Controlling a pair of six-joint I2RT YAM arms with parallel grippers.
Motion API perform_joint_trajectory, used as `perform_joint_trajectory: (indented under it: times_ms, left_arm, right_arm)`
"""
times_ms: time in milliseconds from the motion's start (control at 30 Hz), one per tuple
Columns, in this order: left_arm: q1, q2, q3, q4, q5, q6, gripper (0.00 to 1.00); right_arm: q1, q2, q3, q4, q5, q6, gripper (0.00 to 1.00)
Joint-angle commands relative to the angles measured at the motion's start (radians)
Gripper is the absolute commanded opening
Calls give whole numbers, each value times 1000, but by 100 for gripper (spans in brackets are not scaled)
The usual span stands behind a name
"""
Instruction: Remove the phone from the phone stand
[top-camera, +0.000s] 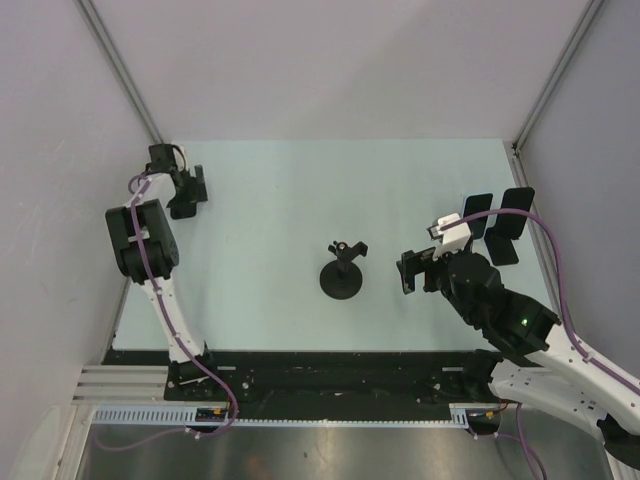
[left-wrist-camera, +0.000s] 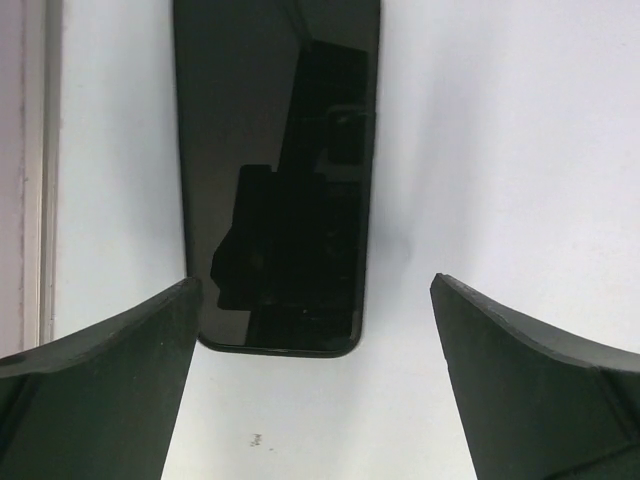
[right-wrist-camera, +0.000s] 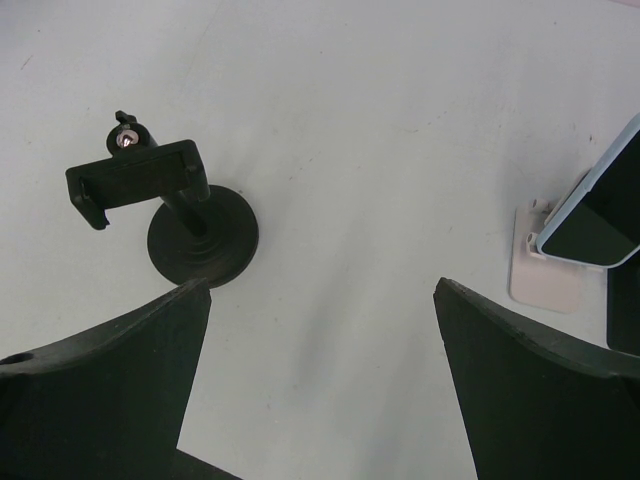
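The black phone (left-wrist-camera: 275, 170) lies flat on the pale table near the left wall, screen up. My left gripper (left-wrist-camera: 315, 283) hangs open above its near end, a finger on either side and not touching it. From above, the left gripper (top-camera: 188, 192) covers most of the phone. The black phone stand (top-camera: 343, 272) stands at the table's middle on its round base, and its clamp (right-wrist-camera: 135, 180) holds nothing. My right gripper (top-camera: 408, 272) hovers open just right of the stand (right-wrist-camera: 195, 225), with nothing between its fingers (right-wrist-camera: 322, 288).
Two dark phone-like slabs (top-camera: 500, 225) stand propped at the back right. One in a light blue case (right-wrist-camera: 590, 215) leans on a pale base. Enclosure walls run close along the left (top-camera: 60, 150) and right (top-camera: 590, 150) sides.
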Motion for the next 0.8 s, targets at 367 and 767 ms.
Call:
perform_joint_trajectory:
  times_ms: [367, 767]
  left_arm:
    - [-34, -19, -28, 1, -263, 33, 100]
    - [-28, -42, -43, 2, -273, 19, 100]
  right_arm:
    - [-3, 7, -1, 34, 0, 0, 100]
    - [-3, 7, -1, 40, -9, -3, 100]
